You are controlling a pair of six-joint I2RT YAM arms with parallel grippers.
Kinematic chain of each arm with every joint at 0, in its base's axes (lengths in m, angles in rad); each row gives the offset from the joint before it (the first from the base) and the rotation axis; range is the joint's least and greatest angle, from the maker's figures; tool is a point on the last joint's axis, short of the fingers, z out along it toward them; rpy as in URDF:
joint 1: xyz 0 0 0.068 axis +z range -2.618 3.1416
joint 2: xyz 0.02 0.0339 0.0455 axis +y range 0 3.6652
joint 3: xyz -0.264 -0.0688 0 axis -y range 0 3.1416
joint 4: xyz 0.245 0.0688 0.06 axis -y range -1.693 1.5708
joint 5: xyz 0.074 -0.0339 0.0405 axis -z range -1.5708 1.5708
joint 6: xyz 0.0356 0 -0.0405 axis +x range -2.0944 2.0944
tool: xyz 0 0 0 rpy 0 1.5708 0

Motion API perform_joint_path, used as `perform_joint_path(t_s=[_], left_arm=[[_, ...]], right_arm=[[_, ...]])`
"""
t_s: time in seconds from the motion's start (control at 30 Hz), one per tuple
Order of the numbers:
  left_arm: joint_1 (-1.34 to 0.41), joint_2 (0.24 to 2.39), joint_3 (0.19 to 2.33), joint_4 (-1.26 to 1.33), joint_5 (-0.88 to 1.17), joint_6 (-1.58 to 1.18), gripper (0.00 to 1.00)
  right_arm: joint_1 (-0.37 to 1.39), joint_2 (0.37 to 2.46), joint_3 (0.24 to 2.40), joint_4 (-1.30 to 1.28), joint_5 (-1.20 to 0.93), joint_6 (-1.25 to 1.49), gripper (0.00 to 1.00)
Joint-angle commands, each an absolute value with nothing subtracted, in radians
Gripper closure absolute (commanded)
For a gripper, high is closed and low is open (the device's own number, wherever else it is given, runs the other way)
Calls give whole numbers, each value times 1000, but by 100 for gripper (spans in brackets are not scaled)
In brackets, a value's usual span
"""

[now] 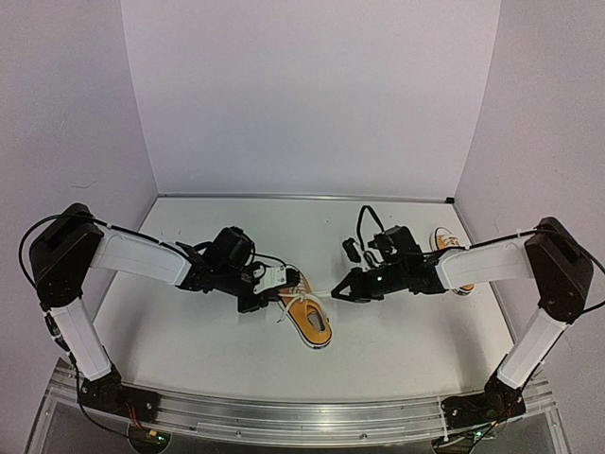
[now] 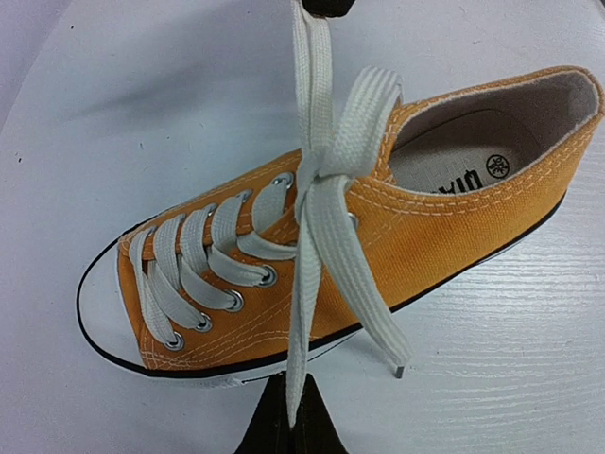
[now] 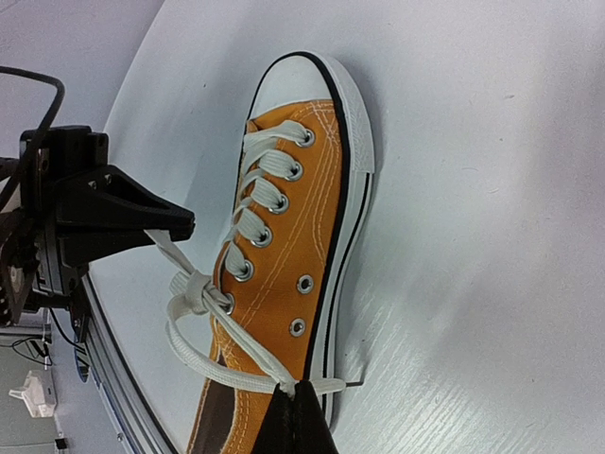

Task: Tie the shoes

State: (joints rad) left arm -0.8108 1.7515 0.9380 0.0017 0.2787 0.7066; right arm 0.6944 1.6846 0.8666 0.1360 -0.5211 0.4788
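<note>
One orange-yellow shoe (image 1: 313, 319) with a white toe cap lies between my grippers on the white table. It also shows in the left wrist view (image 2: 425, 227) and the right wrist view (image 3: 284, 255). Its white laces cross in a knot (image 2: 319, 180) at the top eyelets. My left gripper (image 1: 268, 294) is shut on one lace strand (image 2: 304, 312), which runs taut from the knot to the fingertips (image 2: 312, 430). My right gripper (image 1: 338, 290) is shut on the other lace (image 3: 248, 361) beside the shoe's side. A second shoe (image 1: 446, 243) lies at the back right, partly hidden by the right arm.
White walls enclose the table (image 1: 189, 359) on three sides. A metal rail (image 1: 284, 416) runs along the near edge by the arm bases. Black cables (image 1: 364, 222) loop above the right wrist.
</note>
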Motion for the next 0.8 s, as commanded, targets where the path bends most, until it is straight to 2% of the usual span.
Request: perform_joint_path(t_s=[0.0, 0.23, 0.53, 0.67, 0.73, 0.77], left_arm=[[-794, 1708, 897, 22, 235, 703, 100], [-772, 1700, 883, 41, 236, 694, 100], [-776, 1721, 938, 63, 272, 672, 99], [-776, 1706, 946, 66, 292, 664, 88], [-777, 1694, 942, 69, 297, 655, 71], [-776, 1685, 937, 71, 294, 647, 64]], right_arm=[[688, 1633, 830, 138, -425, 503, 100], [684, 1640, 800, 130, -401, 502, 100], [756, 1680, 902, 197, -557, 479, 100], [769, 1707, 937, 190, -608, 467, 99], [769, 1688, 937, 184, -604, 459, 88], [767, 1674, 939, 170, -583, 455, 75]])
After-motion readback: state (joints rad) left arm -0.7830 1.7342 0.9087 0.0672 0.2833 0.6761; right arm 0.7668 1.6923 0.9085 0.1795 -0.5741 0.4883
